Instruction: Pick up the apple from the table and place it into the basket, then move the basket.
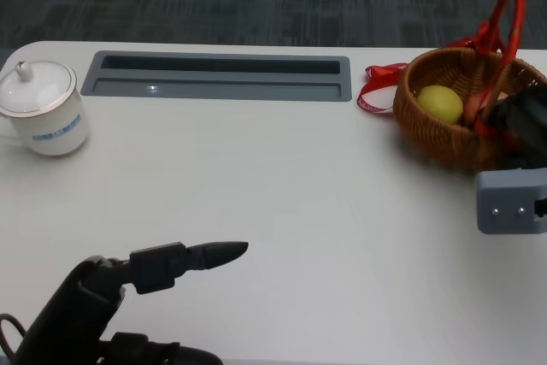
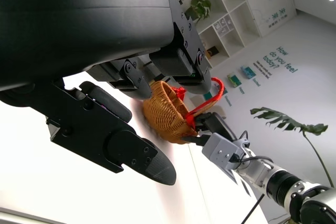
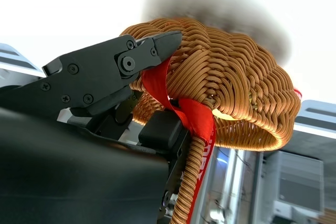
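On the white table [image 1: 282,211], the right robot hand [image 1: 523,130] grips the basket [image 1: 444,113]; left robot hand [image 1: 171,267] spread, holding nothing.

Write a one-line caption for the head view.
Right hand grips the handle of the basket holding the apple; left hand idle.

Basket [image 1: 444,121]: tan-orange wicker weave; handle [image 1: 506,32] wrapped in red ribbon. Apple [image 1: 439,103]: yellow-green. Lidded cup [image 1: 43,108]: white, blue label. Table [image 1: 282,211]: white, with grey cable tray [image 1: 218,76]. Hands [image 1: 184,264] [image 1: 523,126]: black.
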Action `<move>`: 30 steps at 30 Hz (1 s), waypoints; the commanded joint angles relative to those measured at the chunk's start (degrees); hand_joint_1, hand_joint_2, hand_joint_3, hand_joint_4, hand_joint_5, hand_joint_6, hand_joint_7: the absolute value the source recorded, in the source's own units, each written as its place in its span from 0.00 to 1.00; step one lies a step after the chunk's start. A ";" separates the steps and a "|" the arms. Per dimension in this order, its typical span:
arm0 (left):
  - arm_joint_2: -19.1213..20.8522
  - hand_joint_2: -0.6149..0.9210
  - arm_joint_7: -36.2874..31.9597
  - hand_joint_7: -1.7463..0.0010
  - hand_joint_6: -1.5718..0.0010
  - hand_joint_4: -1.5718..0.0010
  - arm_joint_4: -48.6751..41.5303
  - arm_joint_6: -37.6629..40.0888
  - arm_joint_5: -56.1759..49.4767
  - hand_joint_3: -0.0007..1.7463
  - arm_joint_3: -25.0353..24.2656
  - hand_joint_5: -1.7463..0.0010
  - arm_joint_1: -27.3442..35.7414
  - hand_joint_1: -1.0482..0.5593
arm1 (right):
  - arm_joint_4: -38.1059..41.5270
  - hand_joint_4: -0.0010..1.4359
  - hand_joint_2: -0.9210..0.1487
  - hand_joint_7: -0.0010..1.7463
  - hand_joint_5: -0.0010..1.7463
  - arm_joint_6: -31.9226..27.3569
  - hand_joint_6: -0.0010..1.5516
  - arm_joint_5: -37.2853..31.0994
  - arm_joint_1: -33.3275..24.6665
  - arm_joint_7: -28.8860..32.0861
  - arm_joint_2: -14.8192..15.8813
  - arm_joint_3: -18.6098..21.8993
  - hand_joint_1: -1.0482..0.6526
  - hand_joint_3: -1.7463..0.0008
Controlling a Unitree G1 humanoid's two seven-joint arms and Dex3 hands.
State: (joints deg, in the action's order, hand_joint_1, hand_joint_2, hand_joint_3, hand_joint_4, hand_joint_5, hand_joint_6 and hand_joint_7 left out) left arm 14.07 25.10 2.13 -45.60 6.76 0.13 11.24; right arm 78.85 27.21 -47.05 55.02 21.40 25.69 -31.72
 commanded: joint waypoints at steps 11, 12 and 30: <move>0.76 0.88 -0.67 1.00 0.55 0.51 0.08 -1.36 -0.01 0.00 -0.63 1.00 1.51 0.32 | 0.48 0.79 0.02 0.00 0.01 -3.41 0.65 1.41 3.59 -1.41 -0.47 1.48 0.46 1.00; 0.78 0.88 -0.66 1.00 0.55 0.51 0.04 -1.42 -0.01 0.00 -0.65 1.00 1.51 0.32 | 0.48 0.79 0.02 0.00 0.00 -3.48 0.65 1.41 3.64 -1.37 -0.47 1.51 0.46 1.00; 0.14 0.87 -0.75 1.00 0.54 0.50 -0.45 -1.64 -0.11 0.00 0.01 1.00 0.76 0.33 | 0.01 0.51 0.17 0.00 0.00 -1.70 0.39 3.94 3.37 -3.70 -0.35 4.20 0.19 1.00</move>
State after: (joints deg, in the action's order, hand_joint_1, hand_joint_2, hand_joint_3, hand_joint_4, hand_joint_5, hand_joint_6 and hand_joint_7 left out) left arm 13.80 25.04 1.74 -46.75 6.76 0.16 12.11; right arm 79.00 25.09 -44.35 57.69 18.39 24.84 -28.30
